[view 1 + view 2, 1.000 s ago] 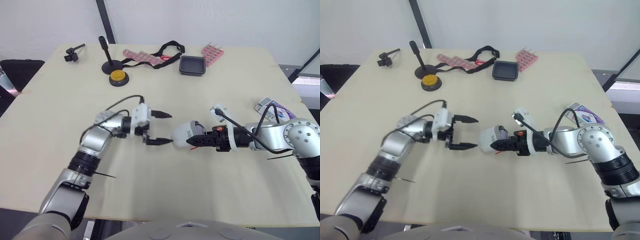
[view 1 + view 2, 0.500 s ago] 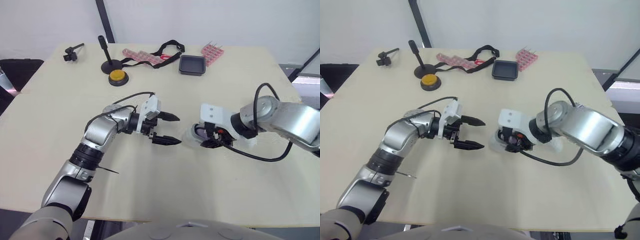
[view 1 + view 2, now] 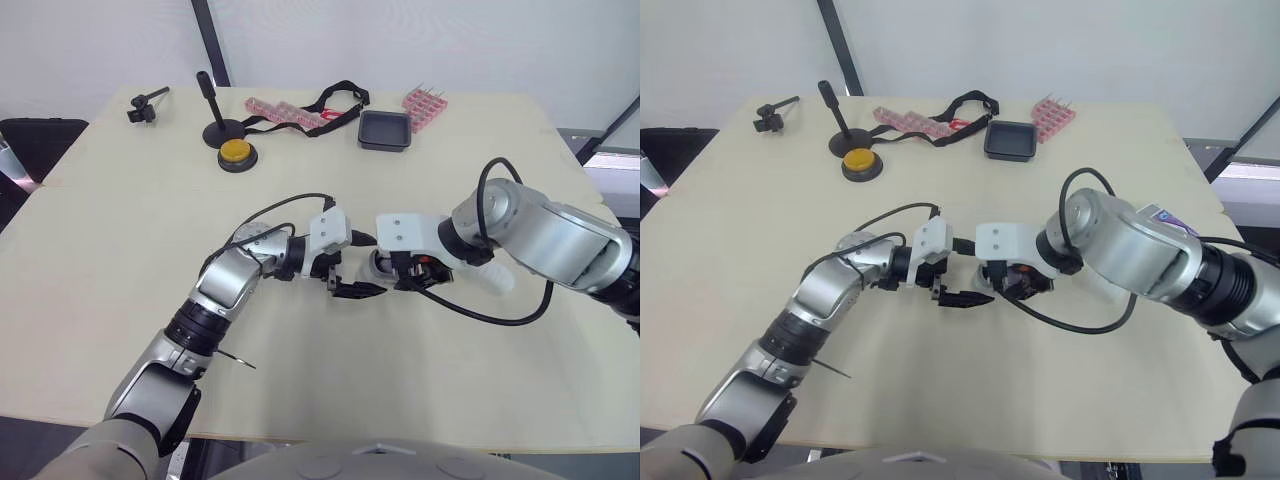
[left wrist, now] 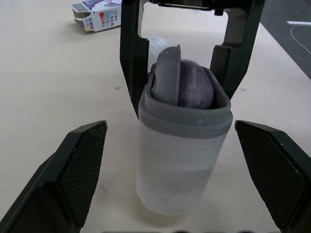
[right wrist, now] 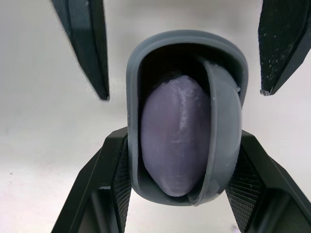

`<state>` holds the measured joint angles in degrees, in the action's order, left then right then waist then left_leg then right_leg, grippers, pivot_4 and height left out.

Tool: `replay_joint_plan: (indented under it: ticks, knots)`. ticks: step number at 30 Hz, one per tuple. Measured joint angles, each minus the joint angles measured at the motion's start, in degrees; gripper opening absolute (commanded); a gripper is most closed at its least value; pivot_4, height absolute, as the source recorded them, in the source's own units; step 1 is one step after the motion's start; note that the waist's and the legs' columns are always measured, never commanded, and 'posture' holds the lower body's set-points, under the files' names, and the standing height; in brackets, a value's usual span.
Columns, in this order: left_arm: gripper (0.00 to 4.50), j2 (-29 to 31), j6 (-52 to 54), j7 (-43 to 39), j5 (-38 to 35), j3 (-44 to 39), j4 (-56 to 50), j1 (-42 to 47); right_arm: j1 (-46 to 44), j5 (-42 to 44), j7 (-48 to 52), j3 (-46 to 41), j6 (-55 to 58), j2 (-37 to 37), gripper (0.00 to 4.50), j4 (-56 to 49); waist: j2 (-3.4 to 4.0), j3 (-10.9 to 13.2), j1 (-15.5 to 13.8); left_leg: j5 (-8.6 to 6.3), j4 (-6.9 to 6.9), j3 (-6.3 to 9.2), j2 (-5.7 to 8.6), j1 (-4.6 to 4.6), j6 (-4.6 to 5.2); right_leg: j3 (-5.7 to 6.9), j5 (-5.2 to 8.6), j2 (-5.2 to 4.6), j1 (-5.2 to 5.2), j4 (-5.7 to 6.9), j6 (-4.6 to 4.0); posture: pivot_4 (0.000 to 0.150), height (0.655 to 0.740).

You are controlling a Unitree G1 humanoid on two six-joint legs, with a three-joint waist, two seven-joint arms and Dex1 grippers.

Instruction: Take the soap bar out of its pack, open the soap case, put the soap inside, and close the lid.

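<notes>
Beige table, on which we record: right gripper, fingers pinching the upright translucent soap case; left gripper, fingers spread either side, clear of it; grey lid ajar; purple soap bar inside.

Head stereo pair: high, facing forward-down, mid range, whole worktop. Left wrist view: low, near level, close on soap case flank. Right wrist view: closest, straight into case mouth. Shared everywhere: case, left hand, right hand.
</notes>
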<state>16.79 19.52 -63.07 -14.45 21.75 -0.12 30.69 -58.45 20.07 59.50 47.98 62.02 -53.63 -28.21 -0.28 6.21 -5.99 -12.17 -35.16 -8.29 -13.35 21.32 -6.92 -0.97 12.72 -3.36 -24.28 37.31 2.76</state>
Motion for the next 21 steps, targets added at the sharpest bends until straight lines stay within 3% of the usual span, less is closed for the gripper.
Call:
replay_joint_plan:
  ticks: [21]
  knots:
    - [4.48, -1.87, 0.87, 3.62, 2.78, 1.44, 1.90, 0.13, 0.34, -7.55, 4.92, 0.53, -0.76, 2.39, 2.11, 1.37, 0.01, 0.00, -0.08, 0.00, -0.12, 0.00, -0.01, -0.02, 0.02, -0.02, 0.00, 0.00, 0.00, 0.13, -0.01, 0.150, 0.7291]
